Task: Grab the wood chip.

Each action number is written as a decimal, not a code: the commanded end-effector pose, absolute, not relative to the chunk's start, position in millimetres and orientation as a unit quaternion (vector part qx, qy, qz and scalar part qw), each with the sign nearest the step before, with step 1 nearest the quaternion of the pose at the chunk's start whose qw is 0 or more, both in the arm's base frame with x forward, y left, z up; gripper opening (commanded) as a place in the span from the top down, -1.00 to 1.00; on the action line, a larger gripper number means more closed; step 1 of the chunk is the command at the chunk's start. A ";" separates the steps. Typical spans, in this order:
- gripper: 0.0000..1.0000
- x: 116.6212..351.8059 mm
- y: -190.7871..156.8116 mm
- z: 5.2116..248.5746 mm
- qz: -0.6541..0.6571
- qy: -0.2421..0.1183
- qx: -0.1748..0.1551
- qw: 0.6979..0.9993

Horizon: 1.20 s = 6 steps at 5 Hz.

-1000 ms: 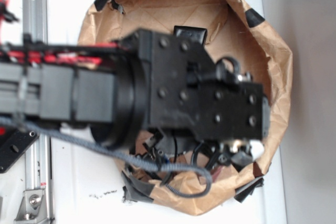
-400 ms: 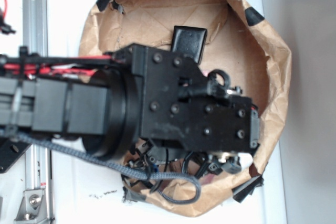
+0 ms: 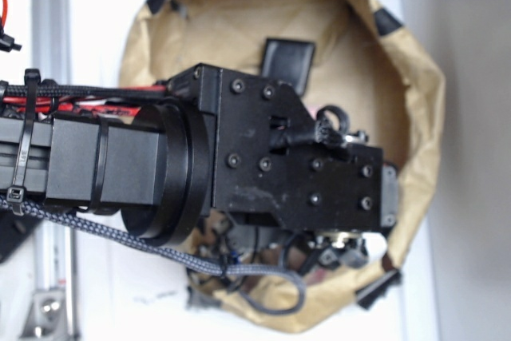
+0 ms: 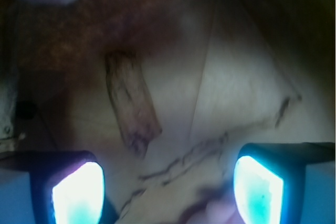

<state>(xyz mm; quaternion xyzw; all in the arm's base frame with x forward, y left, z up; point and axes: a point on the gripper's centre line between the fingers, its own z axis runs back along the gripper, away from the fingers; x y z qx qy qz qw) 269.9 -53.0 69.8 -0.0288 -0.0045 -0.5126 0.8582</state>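
Under wrist cam, wood chip (image 4: 131, 100) lies beyond wide-apart empty fingers (image 4: 79, 192); exterior hides it.

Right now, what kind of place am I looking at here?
Probably a robot lab test rig, not a home or shop. A black robot arm hangs over a brown paper bin taped at its rim, standing on a white table beside a metal rail.
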 end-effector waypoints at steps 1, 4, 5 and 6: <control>-1.00 245.1 -87.0 62.0 -0.616 -0.015 -0.014 0.787; -1.00 247.1 -92.9 40.9 -0.647 -0.044 0.023 0.761; -1.00 241.0 -97.4 45.1 -0.653 -0.046 -0.020 0.756; -1.00 235.1 -96.8 58.7 -0.659 -0.072 -0.045 0.747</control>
